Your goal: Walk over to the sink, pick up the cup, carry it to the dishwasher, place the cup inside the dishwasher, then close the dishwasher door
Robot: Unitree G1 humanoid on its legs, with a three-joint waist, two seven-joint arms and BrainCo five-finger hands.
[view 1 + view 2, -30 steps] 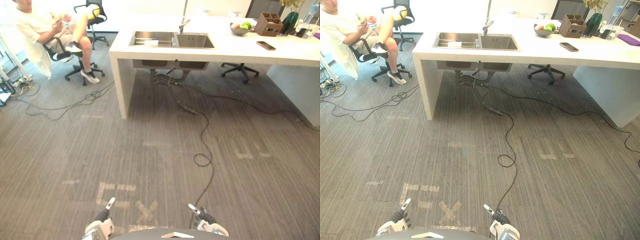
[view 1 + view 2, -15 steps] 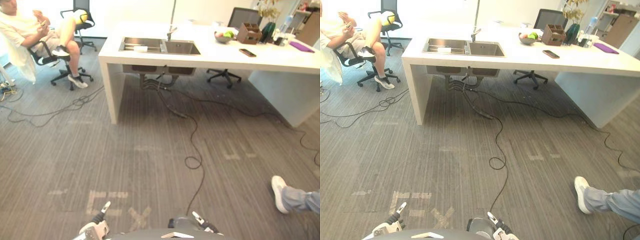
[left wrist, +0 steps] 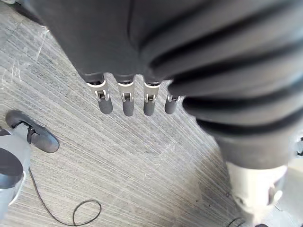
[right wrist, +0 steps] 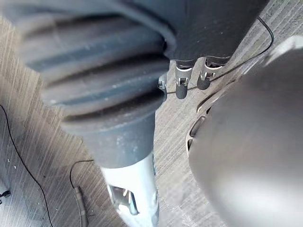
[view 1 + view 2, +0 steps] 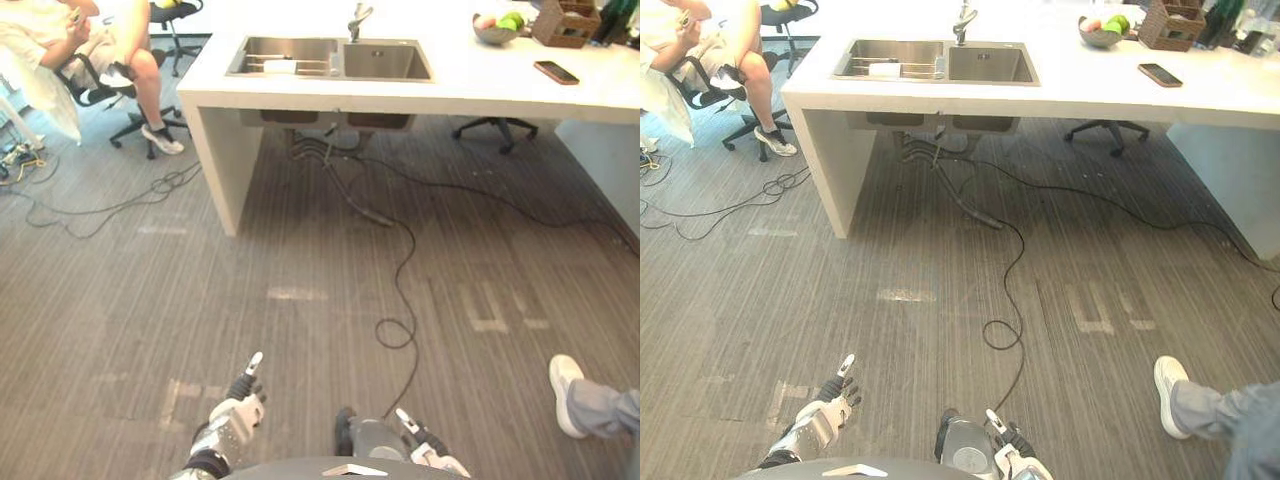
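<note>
You had the left robot hand (image 5: 237, 415) low over the carpeted floor (image 5: 300, 250), fingers straight and released, holding nothing. The right robot hand (image 5: 432, 458) hung near it, equally relaxed and empty. Well ahead of both, the sink (image 5: 390, 62) sat in the white surface (image 5: 480, 85). A pale item (image 5: 281, 66) lay in its left basin; you could not tell whether it was the cup.
</note>
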